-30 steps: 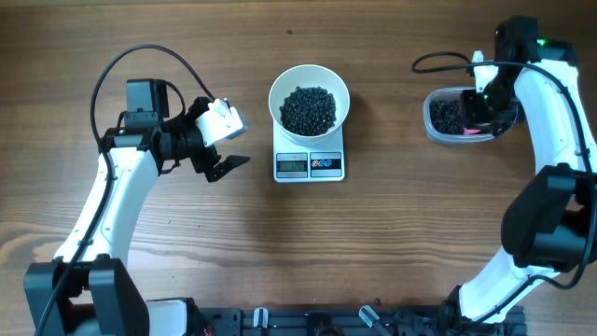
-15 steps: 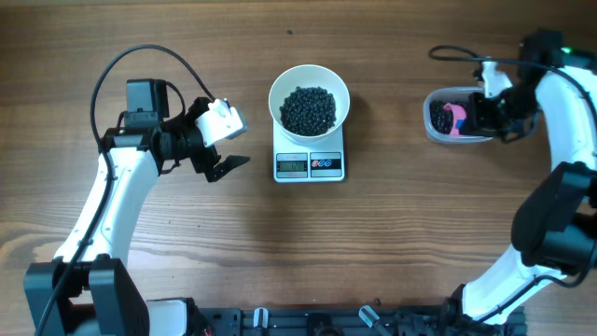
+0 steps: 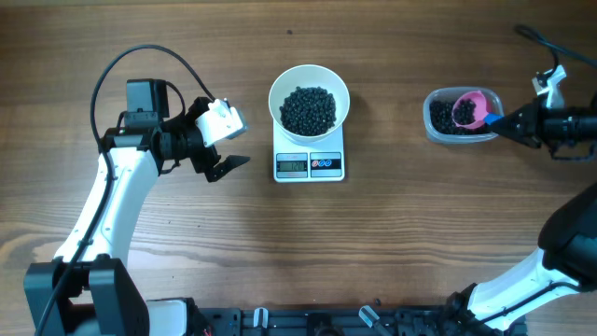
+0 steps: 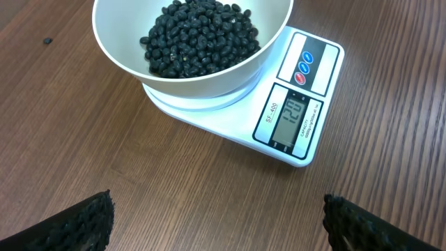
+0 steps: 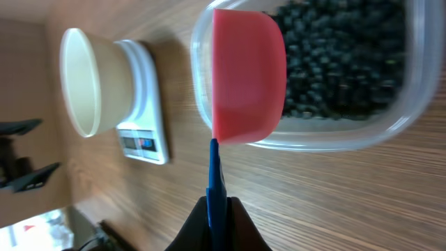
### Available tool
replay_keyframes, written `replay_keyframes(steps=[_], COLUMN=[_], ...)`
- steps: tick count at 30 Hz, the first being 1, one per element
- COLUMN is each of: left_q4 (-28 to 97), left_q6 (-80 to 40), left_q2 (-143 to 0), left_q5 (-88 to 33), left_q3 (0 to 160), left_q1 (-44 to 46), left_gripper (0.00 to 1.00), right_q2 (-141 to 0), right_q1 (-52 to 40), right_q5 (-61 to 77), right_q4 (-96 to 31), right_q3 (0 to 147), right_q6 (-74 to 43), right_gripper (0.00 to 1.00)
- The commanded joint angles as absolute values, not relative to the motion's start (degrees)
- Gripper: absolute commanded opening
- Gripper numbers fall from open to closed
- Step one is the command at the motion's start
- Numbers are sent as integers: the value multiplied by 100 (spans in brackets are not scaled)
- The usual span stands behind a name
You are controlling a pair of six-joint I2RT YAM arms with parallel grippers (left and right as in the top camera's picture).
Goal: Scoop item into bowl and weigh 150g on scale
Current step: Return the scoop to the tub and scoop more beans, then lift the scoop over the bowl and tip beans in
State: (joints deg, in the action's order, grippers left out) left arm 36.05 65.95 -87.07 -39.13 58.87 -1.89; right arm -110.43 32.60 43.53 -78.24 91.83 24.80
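Bare table (image 3: 392,233) lies open on both sides of the scale (image 3: 309,164), which carries the bowl (image 3: 279,89) of beads (image 3: 309,109). Left of the scale the left gripper (image 3: 231,142) hangs empty, jaws wide apart. Right of it, the right gripper (image 3: 511,121) is clamped on the scoop (image 3: 468,109) by its handle (image 3: 491,119). The scoop's length points toward the scale, cup over the tub (image 3: 429,126) of beads.

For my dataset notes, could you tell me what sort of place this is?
Likely a robotics lab bench: the left arm and right arm flank a wooden table holding a scale and a bowl of beans.
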Motion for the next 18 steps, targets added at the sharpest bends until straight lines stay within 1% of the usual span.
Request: replay_keyframes(steps=[1, 3, 8, 12, 14, 18], left_q4=[3605, 3605, 3605, 3605, 3605, 3605], left_q6=[6707, 6707, 6707, 6709, 6707, 6707], left_q2=[-8739, -8739, -8739, -8739, -8739, -8739], left_q5=[-4042, -4042, -4042, -4042, -4042, -4042], left_q3=[5872, 5872, 5872, 5872, 5872, 5872], left_q1=[-220, -220, -220, -220, -220, -220], left_gripper=[100, 100, 100, 100, 100, 100], right_q2=[-11122, -11122, -11122, -11122, -11122, -11122], right_q1=[3297, 3293, 3286, 3247, 3052, 2287], right_q5=[5162, 5395, 5894, 6281, 6425, 6460], right_q4=[-7931, -7955, -8184, -8243, -8261, -8204], right_q3=[9129, 9129, 9129, 9129, 9129, 9142], right_q6=[3006, 3006, 3446, 3476, 3468, 3269], right_gripper=[4, 4, 4, 4, 4, 4])
